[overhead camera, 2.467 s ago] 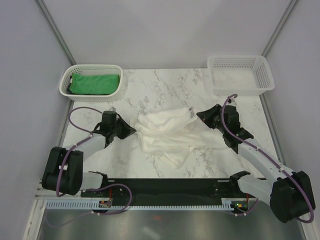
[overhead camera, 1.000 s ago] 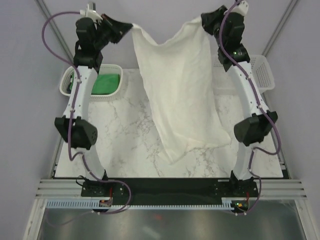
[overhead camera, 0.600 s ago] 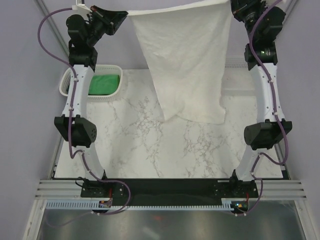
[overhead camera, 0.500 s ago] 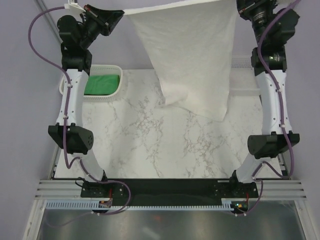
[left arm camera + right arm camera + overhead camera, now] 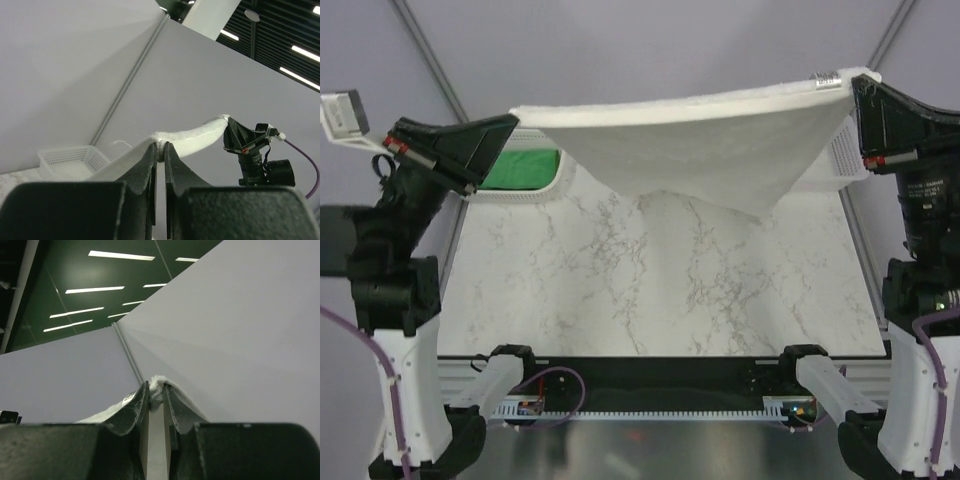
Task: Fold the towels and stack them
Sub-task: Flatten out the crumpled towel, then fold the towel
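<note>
- Table [image 5: 650, 290]: marble top, fills the centre and lower middle of the top view.
- White towel [image 5: 700, 150]: off the table, strung out flat across the upper part of the frame. Its top edge runs from upper left to upper right and the middle sags into a shallow belly above the far half of the table.
- Left pincer [image 5: 510, 125]: upper left, clenched on the towel's left corner. In its wrist view the fingers are nearly together with cloth pinched at the tips.
- Right pincer [image 5: 857, 85]: upper right, clenched on the towel's right corner. Its wrist view shows cloth bunched between the fingertips.
- Right basket [image 5: 842, 150]: white mesh, far right, mostly hidden behind the towel.
- Left basket [image 5: 520, 193]: white, upper left, only the near rim, right end and part of the inside show beside the left pincer.
- Green towel [image 5: 520, 168]: lies in the left basket, partly covered.
- Tag [image 5: 825, 80]: small, on the white towel's top edge just beside the right pincer.
</note>
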Controlling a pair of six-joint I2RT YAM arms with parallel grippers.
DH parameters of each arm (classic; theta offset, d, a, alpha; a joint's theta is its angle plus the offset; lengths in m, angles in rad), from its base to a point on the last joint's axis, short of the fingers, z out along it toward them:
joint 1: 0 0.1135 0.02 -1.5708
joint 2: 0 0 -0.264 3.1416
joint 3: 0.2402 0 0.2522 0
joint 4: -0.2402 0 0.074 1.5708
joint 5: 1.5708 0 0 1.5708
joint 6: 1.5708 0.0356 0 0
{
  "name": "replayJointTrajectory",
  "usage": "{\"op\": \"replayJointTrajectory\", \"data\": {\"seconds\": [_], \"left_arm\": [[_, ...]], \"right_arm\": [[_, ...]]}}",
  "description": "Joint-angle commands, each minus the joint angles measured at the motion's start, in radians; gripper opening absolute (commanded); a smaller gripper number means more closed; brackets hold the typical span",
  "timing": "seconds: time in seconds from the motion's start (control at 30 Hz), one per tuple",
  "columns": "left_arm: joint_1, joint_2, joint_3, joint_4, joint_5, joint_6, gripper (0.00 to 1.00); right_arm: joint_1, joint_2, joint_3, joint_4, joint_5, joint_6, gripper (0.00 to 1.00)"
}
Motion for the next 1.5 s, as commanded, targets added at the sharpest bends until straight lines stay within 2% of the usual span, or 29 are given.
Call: {"op": "replayJointTrajectory", "data": {"seconds": [0.0,0.1,0.3,0.4,0.53,0.67,0.73,0.9,1.07,1.2,1.27,1.47], "left_arm": [[0.010,-0.092,0.017,-0.151,-0.016,0.103,0.02],[0.010,-0.093,0.127,-0.273,0.007,0.132,0.02],[0.008,-0.084,0.285,-0.360,-0.030,0.146,0.02],[0.008,-0.014,0.394,-0.423,-0.022,0.155,0.02],[0.008,0.048,0.430,-0.424,-0.082,0.184,0.02],[0.008,0.167,0.444,-0.437,-0.143,0.264,0.02],[0.010,0.235,0.403,-0.441,-0.159,0.321,0.02],[0.012,0.345,0.257,-0.319,-0.237,0.430,0.02],[0.016,0.557,0.284,-0.210,-0.211,0.462,0.02],[0.018,0.771,0.382,-0.125,-0.199,0.477,0.02],[0.019,0.869,0.448,-0.088,-0.188,0.482,0.02],[0.022,1.065,0.594,-0.027,-0.164,0.455,0.02]], "right_arm": [[-0.007,-0.080,-0.022,-0.066,-0.012,0.051,0.00],[-0.008,-0.116,0.041,-0.108,-0.011,0.065,0.00],[-0.007,-0.115,0.174,-0.138,0.023,0.100,0.00],[-0.007,-0.076,0.257,-0.138,0.040,0.098,0.00],[-0.007,0.020,0.334,-0.129,0.064,0.101,0.00],[-0.007,0.184,0.310,-0.086,0.022,0.124,0.00],[-0.007,0.218,0.214,-0.037,-0.026,0.143,0.00],[-0.007,0.310,-0.020,0.203,-0.083,0.183,0.00],[0.008,0.502,-0.132,0.403,-0.112,0.207,0.00],[0.021,0.668,-0.097,0.499,-0.133,0.212,0.00],[0.022,0.765,-0.019,0.516,-0.147,0.212,0.00],[0.030,1.008,0.124,0.584,-0.179,0.255,0.00]]}}
